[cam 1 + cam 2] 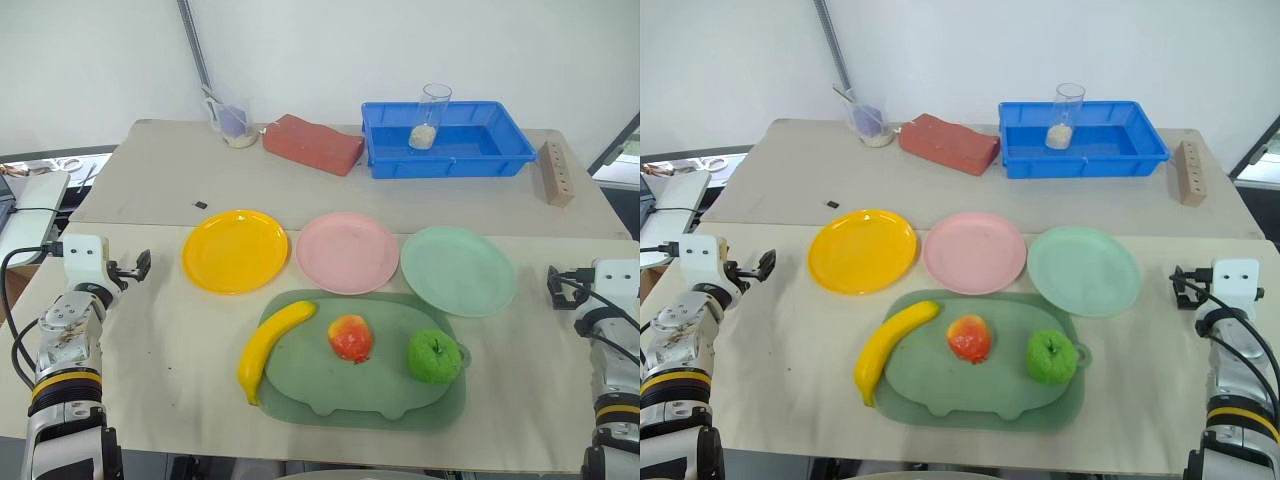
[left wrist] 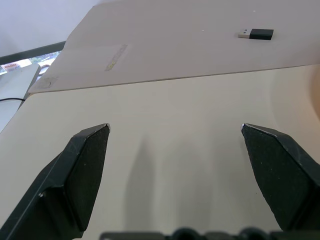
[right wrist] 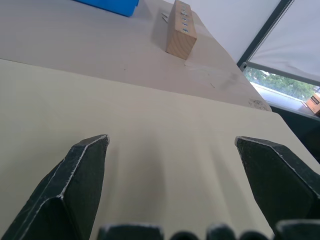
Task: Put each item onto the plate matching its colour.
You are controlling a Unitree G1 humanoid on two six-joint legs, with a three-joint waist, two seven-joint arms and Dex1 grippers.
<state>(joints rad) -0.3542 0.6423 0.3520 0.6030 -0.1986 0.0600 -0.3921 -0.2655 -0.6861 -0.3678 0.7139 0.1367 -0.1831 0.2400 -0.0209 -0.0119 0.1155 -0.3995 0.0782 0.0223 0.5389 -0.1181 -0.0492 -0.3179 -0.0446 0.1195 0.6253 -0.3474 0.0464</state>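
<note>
Start at your left: the banana lies half on the dull-green tray, just below the yellow plate. Grasp it mid-length. The peach and apple wait beyond. The left gripper and right gripper hover wide open, empty, at the table's flanks.

Yellow banana, red-orange peach, green apple; dull-green tray; blue bin.
</note>
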